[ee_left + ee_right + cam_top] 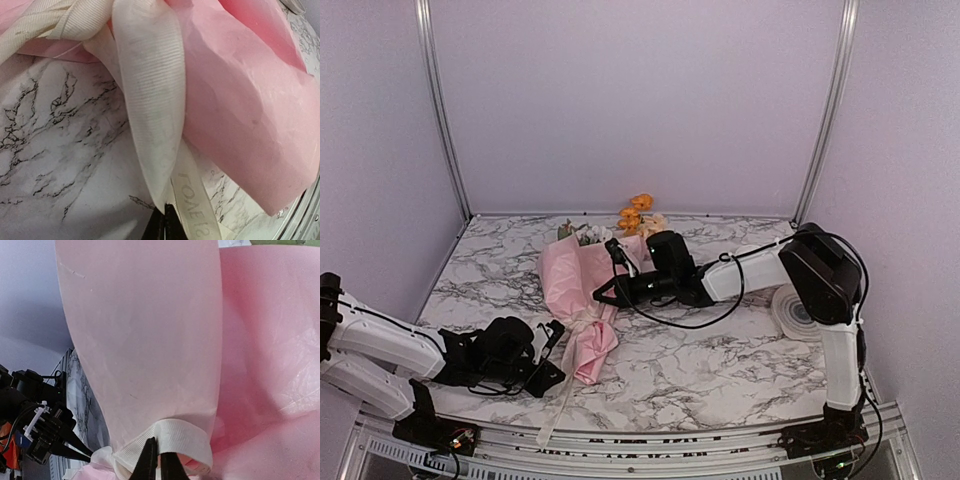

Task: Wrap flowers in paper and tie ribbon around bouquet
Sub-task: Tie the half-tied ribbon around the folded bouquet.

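The bouquet (578,290) lies on the marble table: the pink paper (240,100) is wrapped round the flowers (636,213), whose orange and white heads stick out at the far end. The cream ribbon (582,322) is tied round its narrow waist, and a tail trails toward the front edge. My left gripper (165,212) is shut on a ribbon loop (150,100) beside a lettered tail. From the right, my right gripper (159,447) reaches the waist and pinches the ribbon band (185,437) against the paper (145,340). The stems are hidden inside.
A white roll (792,312) lies on the table (720,350) under the right arm's elbow. Grey walls with metal posts close in the back and sides. A metal rail (650,440) runs along the front edge. The left arm's gripper (50,437) shows in the right wrist view.
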Motion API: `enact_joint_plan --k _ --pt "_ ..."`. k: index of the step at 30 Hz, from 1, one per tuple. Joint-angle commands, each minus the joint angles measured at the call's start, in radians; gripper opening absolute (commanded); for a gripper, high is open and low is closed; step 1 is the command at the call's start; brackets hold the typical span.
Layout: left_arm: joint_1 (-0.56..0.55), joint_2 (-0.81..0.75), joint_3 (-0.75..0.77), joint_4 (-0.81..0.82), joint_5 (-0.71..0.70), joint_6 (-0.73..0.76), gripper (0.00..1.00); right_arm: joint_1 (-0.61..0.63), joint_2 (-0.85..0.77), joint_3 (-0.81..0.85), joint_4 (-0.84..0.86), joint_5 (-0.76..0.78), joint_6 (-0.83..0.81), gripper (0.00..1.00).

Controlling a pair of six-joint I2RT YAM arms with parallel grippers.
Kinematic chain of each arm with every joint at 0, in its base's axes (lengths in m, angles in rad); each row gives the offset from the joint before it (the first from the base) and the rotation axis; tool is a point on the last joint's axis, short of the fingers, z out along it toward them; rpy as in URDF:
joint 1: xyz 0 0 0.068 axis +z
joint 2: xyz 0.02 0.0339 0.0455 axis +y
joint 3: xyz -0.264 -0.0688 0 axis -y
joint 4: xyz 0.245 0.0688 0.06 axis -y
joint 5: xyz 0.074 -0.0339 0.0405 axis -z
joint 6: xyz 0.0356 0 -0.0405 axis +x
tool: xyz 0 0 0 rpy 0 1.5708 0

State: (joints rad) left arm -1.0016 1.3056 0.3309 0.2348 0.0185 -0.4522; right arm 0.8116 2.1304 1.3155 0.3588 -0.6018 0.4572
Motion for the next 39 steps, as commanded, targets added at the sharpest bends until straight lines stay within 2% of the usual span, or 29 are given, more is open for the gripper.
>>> enact_joint_plan --k 1,3,7,9,15,21,27,30,36,38,39 --pt "-0.006 -0.069 0.026 -0.192 -0.046 0.066 0.19 0.006 -0.024 0.002 0.02 -0.013 0.005 0.01" --pt "-0.003 -0.113 0.065 -0.239 -0.089 0.109 0.37 0.006 -0.033 -0.003 0.021 -0.013 0.005 0.0" --pt "0.011 -0.176 0.136 -0.283 -0.159 0.197 0.55 0.006 -0.054 -0.013 0.02 -0.016 0.005 0.0" --pt "0.043 -0.18 0.171 -0.313 -0.218 0.203 0.6 0.007 -0.074 -0.024 0.023 -0.014 0.005 0.0" --pt "0.218 -0.095 0.214 -0.301 -0.264 0.189 0.62 0.015 -0.133 -0.071 0.011 -0.013 -0.014 0.0" --pt "0.265 0.023 0.28 -0.288 -0.245 0.201 0.81 0.02 -0.19 -0.136 -0.01 -0.003 -0.029 0.0" --pt "0.265 0.06 0.262 -0.201 -0.131 0.32 0.81 0.021 -0.218 -0.182 -0.022 0.001 -0.032 0.0" --pt "0.267 0.111 0.27 -0.159 -0.19 0.354 0.83 0.02 -0.223 -0.191 -0.027 -0.014 -0.027 0.0" --pt "0.27 0.226 0.327 -0.158 -0.152 0.39 0.84 0.021 -0.251 -0.243 -0.043 -0.01 -0.029 0.0" --pt "0.271 0.238 0.333 -0.143 -0.143 0.409 0.73 0.02 -0.258 -0.268 -0.035 -0.006 -0.023 0.0" --pt "0.27 0.238 0.335 -0.14 -0.141 0.413 0.61 0.021 -0.262 -0.28 -0.029 -0.004 -0.017 0.0"
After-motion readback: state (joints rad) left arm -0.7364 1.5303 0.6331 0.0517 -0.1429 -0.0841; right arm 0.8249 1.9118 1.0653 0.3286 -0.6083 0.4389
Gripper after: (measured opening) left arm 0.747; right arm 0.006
